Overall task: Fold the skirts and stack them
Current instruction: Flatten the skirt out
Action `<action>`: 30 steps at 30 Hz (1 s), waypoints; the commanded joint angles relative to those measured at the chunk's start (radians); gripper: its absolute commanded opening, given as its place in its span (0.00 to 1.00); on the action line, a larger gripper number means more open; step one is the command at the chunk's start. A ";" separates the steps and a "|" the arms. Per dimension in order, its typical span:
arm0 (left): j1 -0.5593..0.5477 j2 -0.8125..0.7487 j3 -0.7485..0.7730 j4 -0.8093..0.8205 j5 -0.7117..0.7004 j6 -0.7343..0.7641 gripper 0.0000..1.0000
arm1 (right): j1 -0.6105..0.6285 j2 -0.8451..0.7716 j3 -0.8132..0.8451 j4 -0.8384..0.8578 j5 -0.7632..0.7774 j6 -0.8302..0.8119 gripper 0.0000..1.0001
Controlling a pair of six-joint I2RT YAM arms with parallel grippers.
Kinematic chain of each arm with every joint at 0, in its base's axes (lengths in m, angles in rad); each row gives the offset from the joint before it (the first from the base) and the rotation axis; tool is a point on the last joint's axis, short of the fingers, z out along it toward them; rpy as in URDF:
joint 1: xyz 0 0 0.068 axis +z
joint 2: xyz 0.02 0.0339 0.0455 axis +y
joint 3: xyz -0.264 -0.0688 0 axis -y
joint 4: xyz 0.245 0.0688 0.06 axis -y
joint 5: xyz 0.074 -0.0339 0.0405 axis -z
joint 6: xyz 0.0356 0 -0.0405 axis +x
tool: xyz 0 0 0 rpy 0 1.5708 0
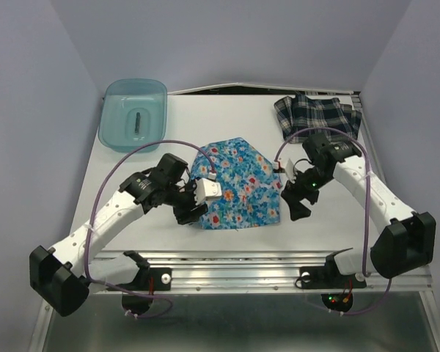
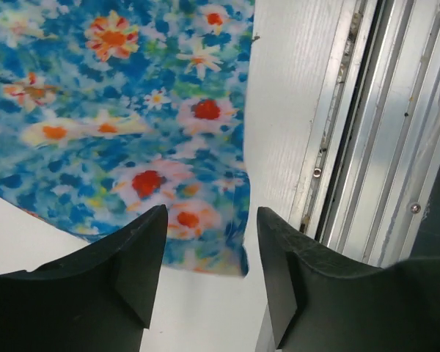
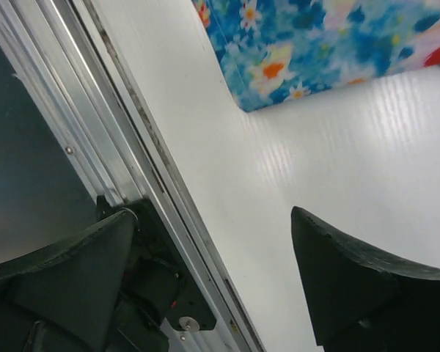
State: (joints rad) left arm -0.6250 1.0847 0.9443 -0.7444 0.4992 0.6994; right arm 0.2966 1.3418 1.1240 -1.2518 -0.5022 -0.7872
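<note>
Left gripper (image 2: 213, 220): jaws parted partway, nothing held; a near corner of the floral skirt (image 2: 132, 110) lies just ahead of the fingertips.
Right gripper (image 3: 213, 216): jaws spread wide, nothing held; the other near corner is ahead, apart from the fingers.
Step judged: folding the floral skirt.
Advice: both near corners should be pinched at the hem and carried evenly, so the fold lands square.
Floral skirt: bright blue, flower-printed, laid flat between the grippers.
Plaid skirt (image 1: 319, 116): dark, well beyond the right gripper, not yet stacked.
</note>
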 commanded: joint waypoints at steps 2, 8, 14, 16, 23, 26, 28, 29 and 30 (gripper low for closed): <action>-0.009 0.009 0.178 -0.073 0.055 0.017 0.67 | 0.009 0.045 0.215 -0.064 -0.133 0.038 0.93; 0.195 0.139 0.347 0.172 0.105 -0.261 0.83 | -0.092 0.192 0.316 0.239 -0.130 0.423 0.89; 0.398 0.637 0.691 0.264 0.118 -0.507 0.75 | -0.215 0.577 0.595 0.359 -0.176 0.651 0.73; 0.396 0.742 0.796 0.248 0.073 -0.514 0.75 | -0.215 0.673 0.664 0.423 -0.157 0.707 0.72; 0.398 1.096 1.137 0.169 -0.016 -0.555 0.76 | -0.206 0.917 0.933 0.472 -0.162 0.814 0.73; 0.396 1.164 1.150 0.168 -0.031 -0.581 0.77 | -0.194 0.980 0.958 0.495 -0.185 0.824 0.77; 0.396 1.182 1.127 0.172 -0.047 -0.592 0.77 | -0.182 1.000 0.947 0.514 -0.177 0.826 0.78; 0.396 1.179 1.082 0.192 -0.054 -0.600 0.78 | -0.169 1.005 0.927 0.531 -0.183 0.824 0.78; 0.396 1.176 1.061 0.203 -0.059 -0.606 0.78 | -0.160 1.017 0.921 0.538 -0.190 0.818 0.78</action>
State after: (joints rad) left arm -0.2253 2.3016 2.0266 -0.5560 0.4664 0.1360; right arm 0.1001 2.3268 2.0407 -0.7841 -0.6544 0.0074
